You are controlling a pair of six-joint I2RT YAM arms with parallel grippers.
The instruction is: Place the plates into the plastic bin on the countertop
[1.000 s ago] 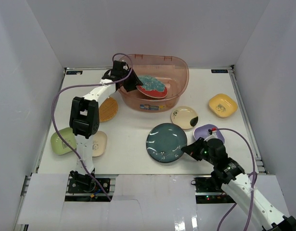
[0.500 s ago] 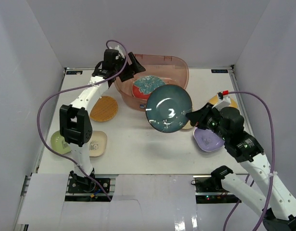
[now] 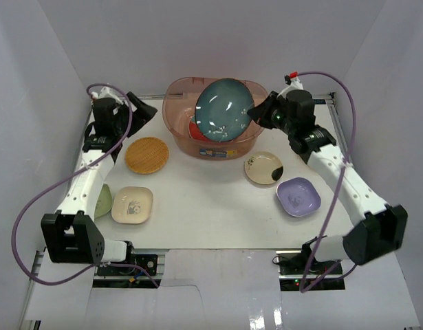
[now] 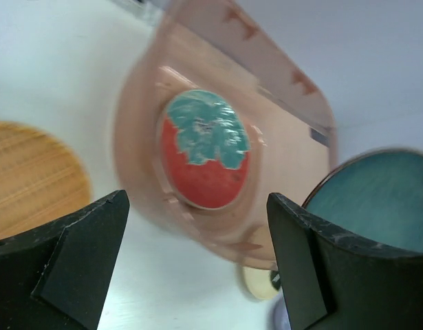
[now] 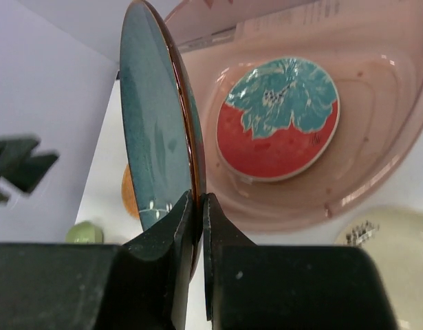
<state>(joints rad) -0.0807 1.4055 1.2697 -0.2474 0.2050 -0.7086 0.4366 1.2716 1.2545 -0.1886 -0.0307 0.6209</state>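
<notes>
The round teal glazed plate has swung over the translucent pinkish plastic bin, pinched by the right tool, seemingly ready to drop; the left tool gapes empty.

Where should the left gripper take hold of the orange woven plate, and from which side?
Probably its far-left rim: the orange woven plate lies flat on the countertop, so the fingers must pinch the edge, and that side is nearest the open left gripper.
</notes>
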